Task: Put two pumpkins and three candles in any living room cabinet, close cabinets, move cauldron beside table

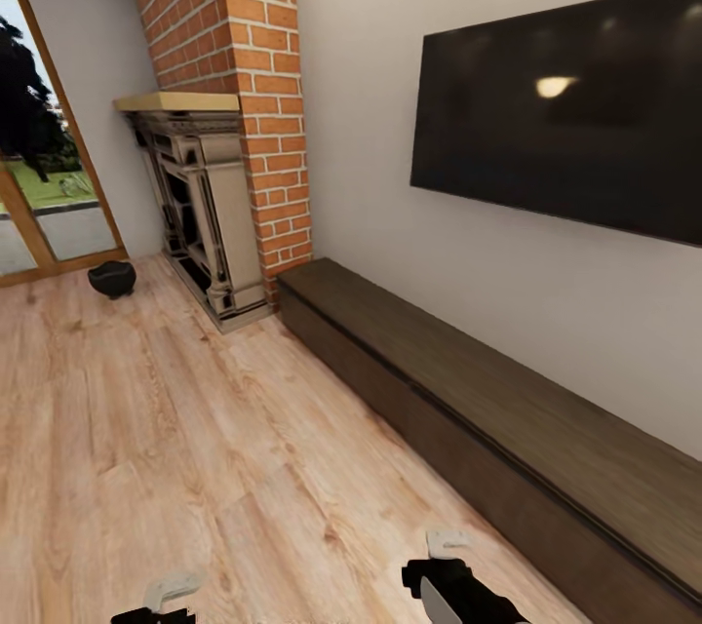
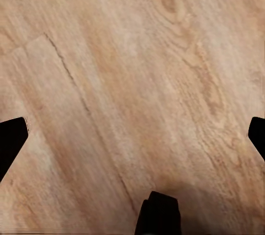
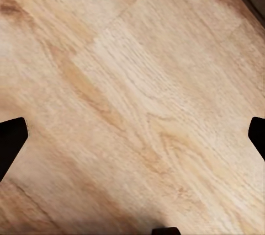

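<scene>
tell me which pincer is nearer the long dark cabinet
Right. The right pincer hangs over the floor just beside the cabinet; the left pincer sits farther out over the open floor, away from it.

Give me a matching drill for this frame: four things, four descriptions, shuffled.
1. cauldron
2. cabinet
3. TV
4. fireplace

A. mounted on the white wall
B. on the floor near the glass door
C. set against the brick chimney
D. long, low, dark brown, along the wall, shut

Pairs: 1-B, 2-D, 3-A, 4-C
</scene>
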Motion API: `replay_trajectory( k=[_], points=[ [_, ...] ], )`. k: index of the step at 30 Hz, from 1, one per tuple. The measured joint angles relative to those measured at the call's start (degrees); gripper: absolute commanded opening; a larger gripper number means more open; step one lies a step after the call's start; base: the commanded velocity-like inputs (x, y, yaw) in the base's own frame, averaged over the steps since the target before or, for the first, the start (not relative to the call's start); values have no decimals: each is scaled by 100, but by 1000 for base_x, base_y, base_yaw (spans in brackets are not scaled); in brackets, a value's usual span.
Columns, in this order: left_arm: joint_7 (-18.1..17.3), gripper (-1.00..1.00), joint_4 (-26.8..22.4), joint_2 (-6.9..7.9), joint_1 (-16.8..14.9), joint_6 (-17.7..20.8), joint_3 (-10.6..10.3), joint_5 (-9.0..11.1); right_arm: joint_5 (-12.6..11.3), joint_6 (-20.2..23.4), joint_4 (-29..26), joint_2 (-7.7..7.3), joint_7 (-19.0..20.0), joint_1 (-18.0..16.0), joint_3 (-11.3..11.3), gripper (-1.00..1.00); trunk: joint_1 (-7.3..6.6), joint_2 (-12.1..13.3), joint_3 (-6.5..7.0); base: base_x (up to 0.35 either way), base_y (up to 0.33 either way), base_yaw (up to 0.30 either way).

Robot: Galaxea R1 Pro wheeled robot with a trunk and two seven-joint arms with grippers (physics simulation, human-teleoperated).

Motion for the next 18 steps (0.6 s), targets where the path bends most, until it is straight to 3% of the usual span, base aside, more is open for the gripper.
replay_trajectory(
  k=[18],
  points=[
    [0,100,0,0,0,-9,0,0,0,-14,1,3,1,0,0,100,0,0,-98,0,0,243]
  ],
)
